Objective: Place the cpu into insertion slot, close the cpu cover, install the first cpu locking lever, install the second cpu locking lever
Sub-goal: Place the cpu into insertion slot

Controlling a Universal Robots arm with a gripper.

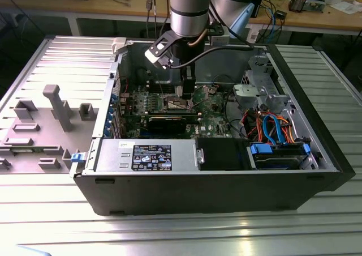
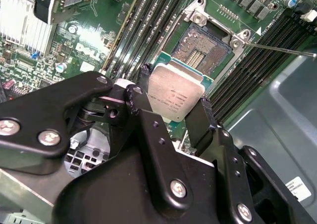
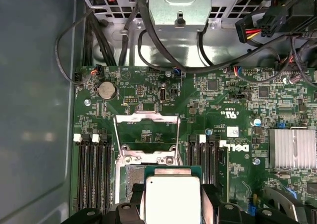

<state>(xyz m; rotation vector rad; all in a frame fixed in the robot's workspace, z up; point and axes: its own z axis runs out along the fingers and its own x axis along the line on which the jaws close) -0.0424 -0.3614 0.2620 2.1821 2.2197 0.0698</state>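
My gripper (image 2: 173, 97) is shut on the cpu (image 2: 176, 91), a square silver-faced chip held by two opposite edges between black fingers (image 2: 202, 116). The cpu hangs tilted just above the near edge of the insertion slot (image 2: 205, 46), a square socket with a dark pin field and a silvery rim on the green board. In the first wrist view the cpu (image 3: 171, 196) covers most of the slot (image 3: 132, 175), and the cpu cover (image 3: 148, 158) stands flipped open beyond it. A thin locking lever (image 2: 277, 49) sticks out beside the socket. The exterior view has the gripper (image 1: 188, 89) low inside the computer case.
Black memory slots (image 3: 94, 169) flank the socket on both sides. A finned heatsink (image 3: 292, 147) and a graphics card (image 1: 169, 120) sit nearby. Cables (image 1: 271, 126) and a drive cage (image 1: 254, 92) crowd the exterior view's right. The power supply (image 1: 153, 154) lines the case front.
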